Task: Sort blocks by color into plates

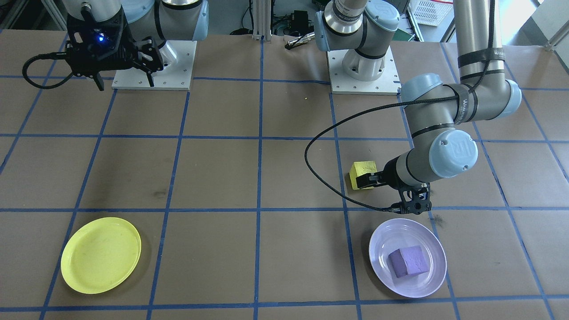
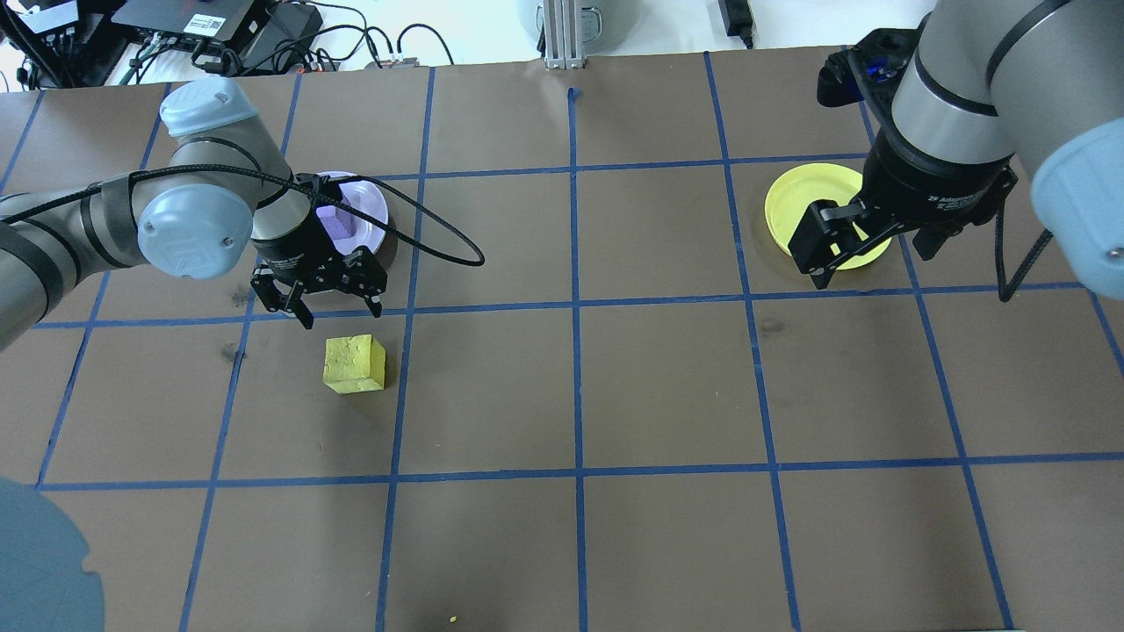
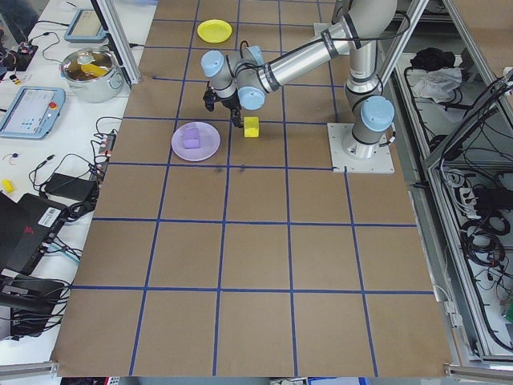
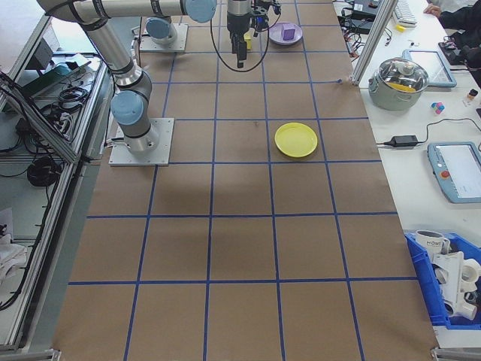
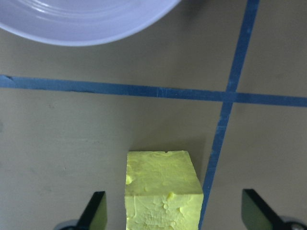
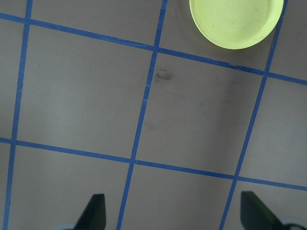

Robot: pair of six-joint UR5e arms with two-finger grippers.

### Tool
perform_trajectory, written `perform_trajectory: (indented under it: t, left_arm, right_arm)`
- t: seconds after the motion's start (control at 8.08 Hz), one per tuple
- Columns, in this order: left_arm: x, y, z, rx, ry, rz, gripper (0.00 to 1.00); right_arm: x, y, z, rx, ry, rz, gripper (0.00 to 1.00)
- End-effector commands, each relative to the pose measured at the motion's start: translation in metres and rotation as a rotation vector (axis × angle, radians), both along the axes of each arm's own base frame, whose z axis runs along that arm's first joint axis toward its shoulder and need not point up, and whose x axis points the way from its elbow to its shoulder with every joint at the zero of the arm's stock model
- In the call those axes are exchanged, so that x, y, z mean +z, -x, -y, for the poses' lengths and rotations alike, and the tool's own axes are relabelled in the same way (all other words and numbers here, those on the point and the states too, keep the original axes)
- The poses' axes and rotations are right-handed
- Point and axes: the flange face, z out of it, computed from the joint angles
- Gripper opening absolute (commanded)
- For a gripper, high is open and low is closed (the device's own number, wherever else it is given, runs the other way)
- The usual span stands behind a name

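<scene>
The yellow block (image 1: 363, 174) (image 2: 354, 362) lies on the brown table, outside both plates. My left gripper (image 2: 341, 314) (image 1: 378, 181) hangs open just above it. In the left wrist view the yellow block (image 5: 163, 189) shows between the spread fingers (image 5: 96, 213). The purple block (image 1: 409, 262) (image 2: 334, 219) rests in the lavender plate (image 1: 382, 235) (image 2: 371, 209), partly hidden by the left wrist in the overhead view. The yellow plate (image 1: 101, 254) (image 2: 812, 197) (image 6: 235, 21) holds nothing. High above the table near the yellow plate, my right gripper (image 2: 869, 254) (image 1: 124, 82) (image 6: 173, 213) is open and holds nothing.
Blue tape lines grid the brown table cover (image 2: 667, 377). The left arm's black cable (image 1: 311, 164) loops out beside the yellow block. Two arm bases (image 1: 153, 66) (image 1: 362, 66) stand at the robot's edge. A metal pot (image 3: 92, 68) and devices sit on the side bench.
</scene>
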Motion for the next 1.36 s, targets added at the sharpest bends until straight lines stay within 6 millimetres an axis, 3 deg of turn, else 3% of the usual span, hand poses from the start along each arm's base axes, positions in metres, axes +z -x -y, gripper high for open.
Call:
perform_trajectory:
  t: [0.0, 0.12, 0.37, 0.74, 0.87, 0.99, 1.24]
  left_arm:
    - [0.003, 0.001, -0.004, -0.059, 0.011, -0.014, 1.00]
    - [0.001, 0.002, -0.005, -0.062, 0.005, -0.015, 1.00]
    - [-0.026, 0.004, -0.019, -0.047, -0.051, -0.020, 1.00]
    - [-0.037, 0.000, -0.025, -0.036, -0.080, -0.025, 1.00]
    - [-0.044, -0.001, -0.024, -0.039, -0.081, -0.024, 0.92]
    - [-0.045, -0.001, -0.022, -0.036, -0.061, -0.020, 0.75]
    - [-0.049, -0.001, -0.028, -0.042, -0.079, -0.027, 0.30]
  right_arm:
    - [0.000, 0.000, 0.000, -0.001, 0.005, 0.005, 1.00]
    - [-0.001, 0.000, 0.001, -0.003, -0.001, 0.003, 1.00]
    - [-0.001, 0.000, 0.000, -0.001, -0.004, 0.003, 1.00]
    - [-0.001, 0.000, -0.001, 0.000, -0.006, 0.003, 1.00]
    - [-0.002, 0.000, 0.000, -0.004, -0.002, 0.005, 1.00]
    - [-0.002, 0.000, 0.000, -0.003, -0.004, 0.003, 1.00]
    - [-0.002, 0.000, 0.000, -0.003, -0.002, 0.005, 1.00]
